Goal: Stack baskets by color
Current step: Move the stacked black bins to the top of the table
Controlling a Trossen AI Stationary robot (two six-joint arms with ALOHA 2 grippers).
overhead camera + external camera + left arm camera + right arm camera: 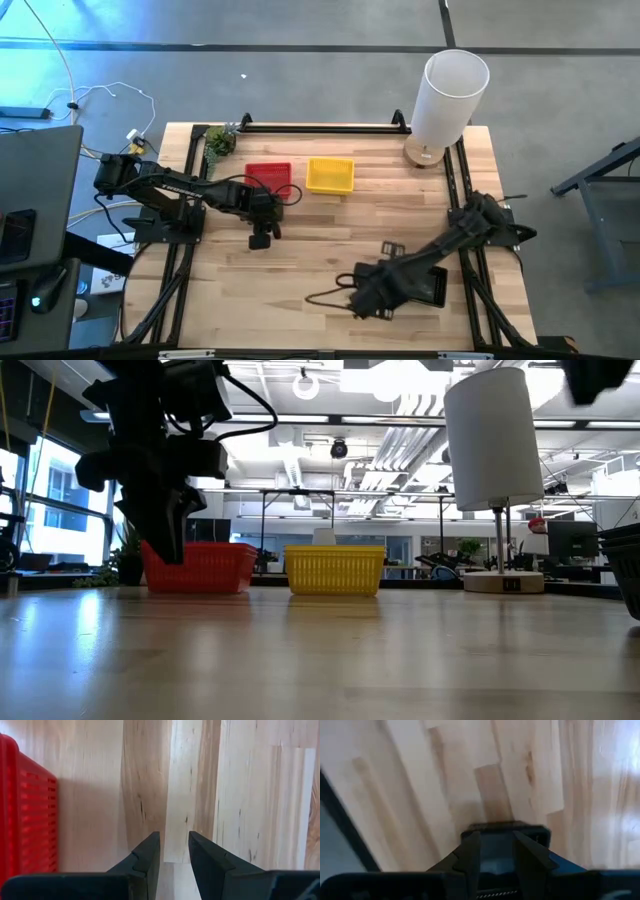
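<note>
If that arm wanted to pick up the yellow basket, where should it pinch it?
Probably one rim wall of the yellow basket, with one finger inside and one outside, coming straight down from above. It sits upright and open-topped on the table, with thin mesh walls, and stands apart from the red basket, so its near long wall looks free.

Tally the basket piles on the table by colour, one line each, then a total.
Red rectangular plastic mesh basket pile: 1
Yellow rectangular plastic mesh basket pile: 1
Black rectangular plastic mesh basket pile: 1
Total: 3 piles. How many baskets sit nested in each pile cannot be told.
</note>
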